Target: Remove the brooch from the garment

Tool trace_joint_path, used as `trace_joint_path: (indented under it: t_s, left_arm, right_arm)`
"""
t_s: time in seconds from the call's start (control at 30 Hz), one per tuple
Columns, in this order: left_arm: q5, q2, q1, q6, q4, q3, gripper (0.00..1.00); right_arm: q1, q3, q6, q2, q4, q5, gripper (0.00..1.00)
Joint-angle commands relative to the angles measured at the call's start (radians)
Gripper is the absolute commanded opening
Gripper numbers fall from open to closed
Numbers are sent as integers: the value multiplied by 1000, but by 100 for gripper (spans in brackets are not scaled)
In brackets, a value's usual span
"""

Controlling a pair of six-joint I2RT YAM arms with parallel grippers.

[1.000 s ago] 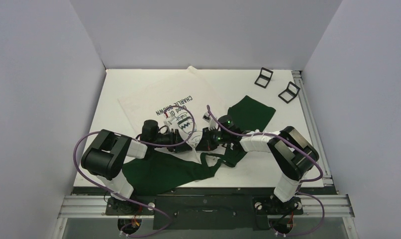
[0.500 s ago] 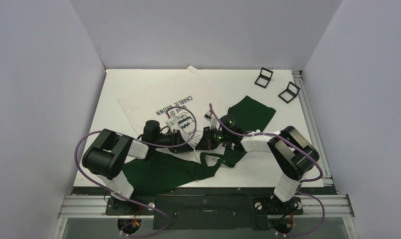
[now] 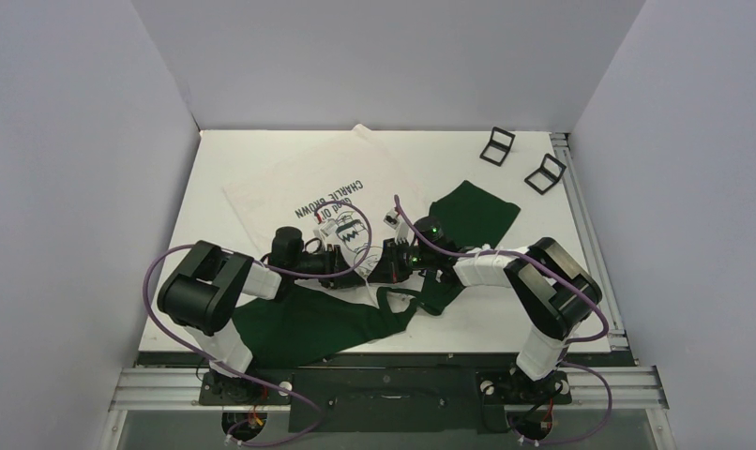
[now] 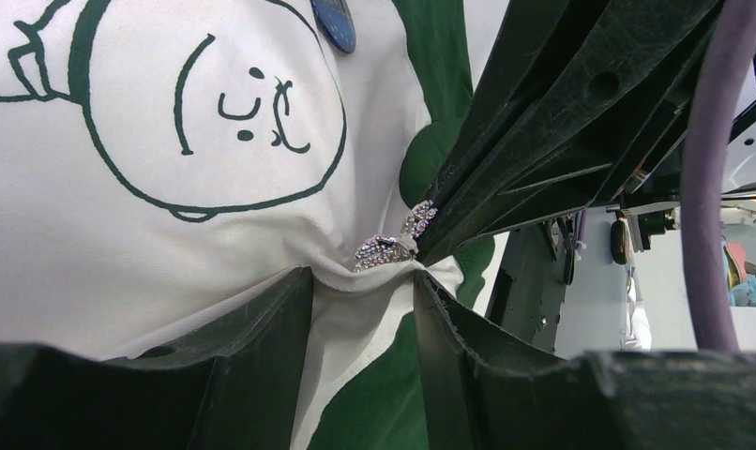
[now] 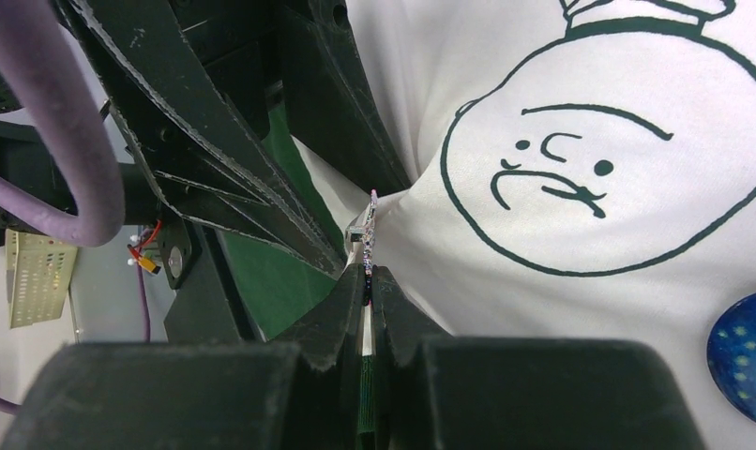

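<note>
The garment (image 3: 299,183), a white T-shirt with dark green sleeves and a cartoon face, lies crumpled on the table. A small sparkling silver brooch (image 4: 391,244) sits on a raised ridge of its white cloth, and it also shows in the right wrist view (image 5: 363,230). My left gripper (image 4: 358,277) pinches a bunch of that cloth just under the brooch, with its jaws partly apart around the fold. My right gripper (image 5: 367,272) is shut on the brooch's edge and reaches in from the opposite side. The two grippers meet tip to tip at the table's middle (image 3: 367,267).
A blue oval pin (image 4: 335,23) is on the shirt by the printed face (image 5: 581,169). Green sleeves spread at the near left (image 3: 309,323) and the right (image 3: 473,211). Two small black stands (image 3: 497,144) (image 3: 545,172) are at the back right.
My right gripper has edged a little right. Both holds stay the same and the shirt has barely shifted.
</note>
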State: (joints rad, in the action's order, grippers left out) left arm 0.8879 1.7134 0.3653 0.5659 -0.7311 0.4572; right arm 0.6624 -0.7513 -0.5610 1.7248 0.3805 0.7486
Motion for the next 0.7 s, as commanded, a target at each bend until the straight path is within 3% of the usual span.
trace_joint_path:
  t_s: [0.0,0.43,0.67]
  left_arm:
    - [29,17,7,6,-50,32,40]
    - [51,30,2,39,-92,28,44]
    - [38,44,-3,42,-72,39,34]
  right_arm:
    - [12,2,20,-22,87,33,0]
    - [20,1,39,-25,80,32,0]
    - [27,8,42,-36,90,43,0]
